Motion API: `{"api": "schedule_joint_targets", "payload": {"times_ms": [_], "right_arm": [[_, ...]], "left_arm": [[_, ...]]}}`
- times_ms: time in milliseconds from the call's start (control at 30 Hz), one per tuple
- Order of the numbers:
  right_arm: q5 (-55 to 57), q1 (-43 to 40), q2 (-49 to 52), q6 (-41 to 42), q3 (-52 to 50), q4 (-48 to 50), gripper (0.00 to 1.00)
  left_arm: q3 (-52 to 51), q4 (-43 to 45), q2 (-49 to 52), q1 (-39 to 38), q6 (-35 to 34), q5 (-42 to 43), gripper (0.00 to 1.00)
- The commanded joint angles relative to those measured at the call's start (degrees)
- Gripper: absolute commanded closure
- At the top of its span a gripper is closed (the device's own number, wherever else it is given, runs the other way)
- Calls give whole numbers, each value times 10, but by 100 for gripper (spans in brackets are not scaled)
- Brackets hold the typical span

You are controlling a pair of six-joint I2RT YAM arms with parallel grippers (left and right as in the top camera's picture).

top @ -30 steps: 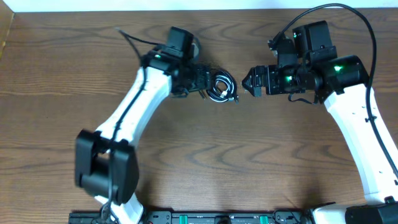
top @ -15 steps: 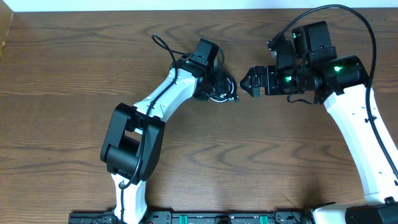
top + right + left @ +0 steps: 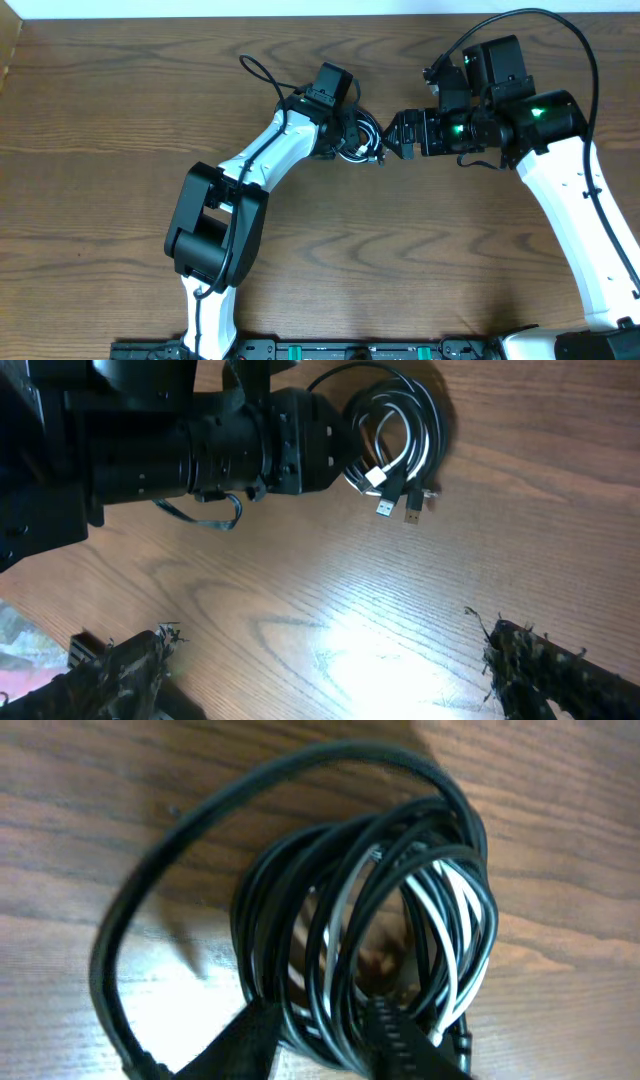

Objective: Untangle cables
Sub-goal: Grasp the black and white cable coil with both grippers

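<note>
Nothing is separated yet: thin black and white cables (image 3: 330, 890) lie coiled together, left hand (image 3: 325, 1035) straddling them, grip unclear, right hand (image 3: 405, 133) wide open.

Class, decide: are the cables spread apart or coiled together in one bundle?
Coiled together: the cables form one tight bundle, white loops nested among black ones, plug ends side by side.

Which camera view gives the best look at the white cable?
Left wrist: the white cable is seen close up, its loops wound in among the black cables. Right wrist shows it smaller and farther off, but with its white plug end in view. Overhead shows only a pale glint in the small bundle.
</note>
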Motion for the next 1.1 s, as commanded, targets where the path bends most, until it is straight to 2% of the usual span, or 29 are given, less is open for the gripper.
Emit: {"api": "schedule_joint_targets", "payload": {"times_ms": [0, 467, 600, 900, 1067], "right_arm": [[-5, 6, -3, 7, 9, -2, 1], [-5, 6, -2, 7, 9, -3, 1], [-6, 6, -2, 7, 9, -5, 1], [-6, 6, -2, 7, 9, -6, 1], [-6, 6, -3, 7, 9, -10, 1]], "left_arm": [[8, 11, 8, 2, 3, -25, 63], [4, 25, 13, 1, 3, -25, 64], [4, 25, 13, 0, 3, -37, 70], [3, 26, 15, -14, 3, -38, 70], [3, 25, 24, -26, 3, -76, 69]]}}
